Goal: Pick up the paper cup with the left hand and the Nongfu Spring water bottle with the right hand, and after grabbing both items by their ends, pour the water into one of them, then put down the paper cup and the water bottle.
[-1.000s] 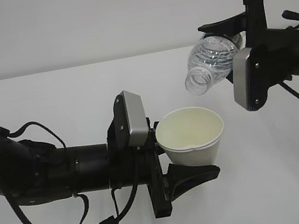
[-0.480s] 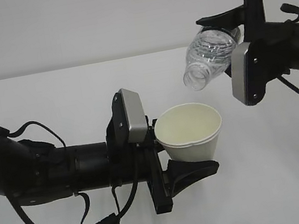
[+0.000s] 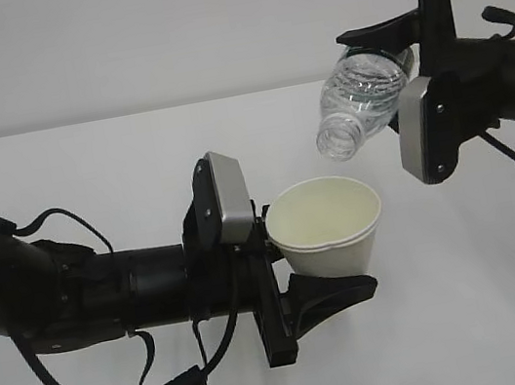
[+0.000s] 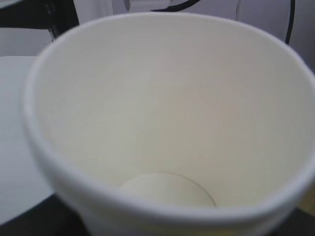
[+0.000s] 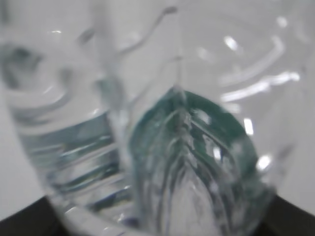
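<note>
**Bottle tipped over the cup, both held in the air**

We see the paper cup [image 3: 327, 227] held upright above the desk [image 3: 85, 167], its mouth open to catch; the left hand's [image 3: 296, 275] fingers pinch its base. The water bottle [image 3: 361, 101] hangs tilted, neck down toward the cup's rim, the right hand's [image 3: 413, 58] fingers clamped on its bottom end. We see no stream. The desk is bare white, the wall pale grey.

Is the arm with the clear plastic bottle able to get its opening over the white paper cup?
Probably yes. The clear ribbed plastic bottle hangs tilted, mouth down, just above and to the right of the white paper cup, with nothing but open air between them.
</note>
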